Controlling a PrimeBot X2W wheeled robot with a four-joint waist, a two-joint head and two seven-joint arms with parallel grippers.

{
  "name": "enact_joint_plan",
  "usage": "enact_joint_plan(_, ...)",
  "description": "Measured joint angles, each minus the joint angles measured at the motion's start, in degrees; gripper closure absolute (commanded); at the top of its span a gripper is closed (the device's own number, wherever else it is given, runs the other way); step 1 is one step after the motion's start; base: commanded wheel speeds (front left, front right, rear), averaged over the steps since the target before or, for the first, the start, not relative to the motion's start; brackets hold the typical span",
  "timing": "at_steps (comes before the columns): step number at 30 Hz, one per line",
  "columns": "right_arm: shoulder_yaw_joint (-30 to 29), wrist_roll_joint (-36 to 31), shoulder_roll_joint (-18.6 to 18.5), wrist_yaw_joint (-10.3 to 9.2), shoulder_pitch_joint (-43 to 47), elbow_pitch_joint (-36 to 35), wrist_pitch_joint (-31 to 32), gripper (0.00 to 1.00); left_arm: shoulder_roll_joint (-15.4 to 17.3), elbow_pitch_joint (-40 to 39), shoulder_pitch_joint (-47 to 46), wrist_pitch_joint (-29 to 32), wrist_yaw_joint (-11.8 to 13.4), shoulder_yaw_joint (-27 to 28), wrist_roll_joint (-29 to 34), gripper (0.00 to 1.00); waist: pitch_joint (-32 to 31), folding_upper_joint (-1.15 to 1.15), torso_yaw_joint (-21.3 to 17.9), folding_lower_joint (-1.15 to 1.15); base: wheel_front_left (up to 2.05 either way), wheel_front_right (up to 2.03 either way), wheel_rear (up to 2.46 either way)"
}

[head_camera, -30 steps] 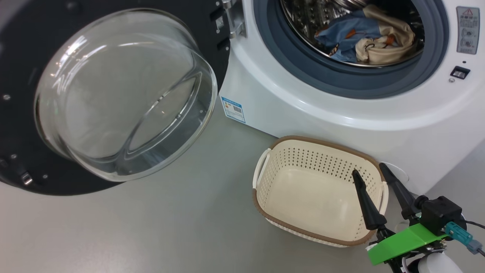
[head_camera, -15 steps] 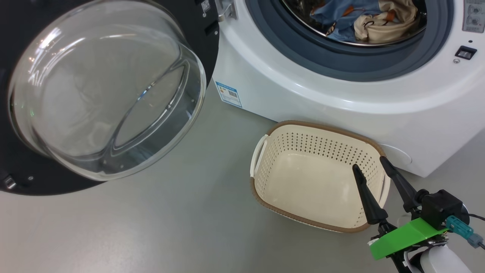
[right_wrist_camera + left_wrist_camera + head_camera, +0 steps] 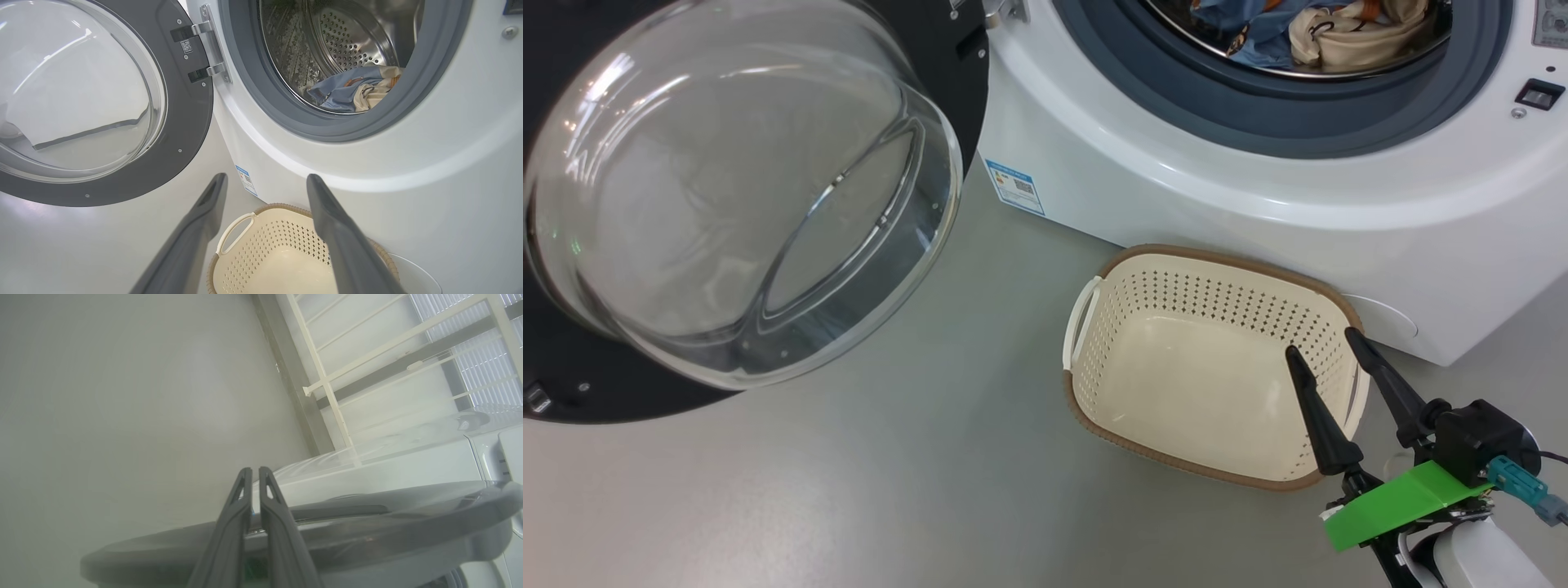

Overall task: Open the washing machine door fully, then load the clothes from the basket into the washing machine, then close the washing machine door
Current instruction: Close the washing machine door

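The washing machine [image 3: 1258, 204] fills the far right of the scene, its mouth uncovered so garments can go straight into the drum. The washing machine door [image 3: 735, 196] is swung out wide on its left-hand hinge, its bulging glass facing the near side. That keeps it clear of the opening and of the path from basket to drum. The basket [image 3: 1225, 298] sits on the floor [image 3: 890, 490] just beside the machine's front, below the opening and a little to the left, so each lift is short. It is bare inside. The clothes [image 3: 1339, 37], light blue and cream, lie together at the bottom of the drum, so loading looks finished and shutting the door is what remains. The right end effector [image 3: 1320, 343] hangs over the basket's right end with its fingers spread wide and nothing between them, one finger above the inside, the other above the rim. The left end effector [image 3: 255, 470] has its fingers pressed together, empty, reaching past the door's dark edge. Whether they touch it I cannot tell, though they seem placed to push it closed.
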Motion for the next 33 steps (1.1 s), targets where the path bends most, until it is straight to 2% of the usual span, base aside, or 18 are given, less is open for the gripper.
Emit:
enact_joint_plan(6,0.0,-0.1,0.0,0.01,0.0,0.2,0.0,0.00,0.3,-2.0,0.2,5.7,0.0,-1.1,-2.7,1.00,-0.5,0.00,0.4,0.00,0.00,0.00,0.00)
enact_joint_plan(19,-1.5,0.0,0.7,0.00,0.3,0.3,0.0,0.00,1.3,-14.5,6.7,20.2,0.0,-4.3,-7.3,1.00,-4.4,0.00,0.1,0.00,0.00,0.00,0.00)
enact_joint_plan(27,-3.6,0.0,2.0,0.00,3.1,-0.1,0.0,0.00,1.2,-24.0,12.8,27.7,0.0,-5.9,-10.8,1.00,-8.5,0.00,-1.4,-0.01,0.00,0.00,0.00)
enact_joint_plan(33,-5.1,0.0,2.9,0.00,5.5,-0.6,0.0,0.00,0.5,-30.1,16.8,30.9,0.0,-6.8,-12.6,1.00,-11.1,0.00,-3.1,-0.01,0.00,0.00,0.00)
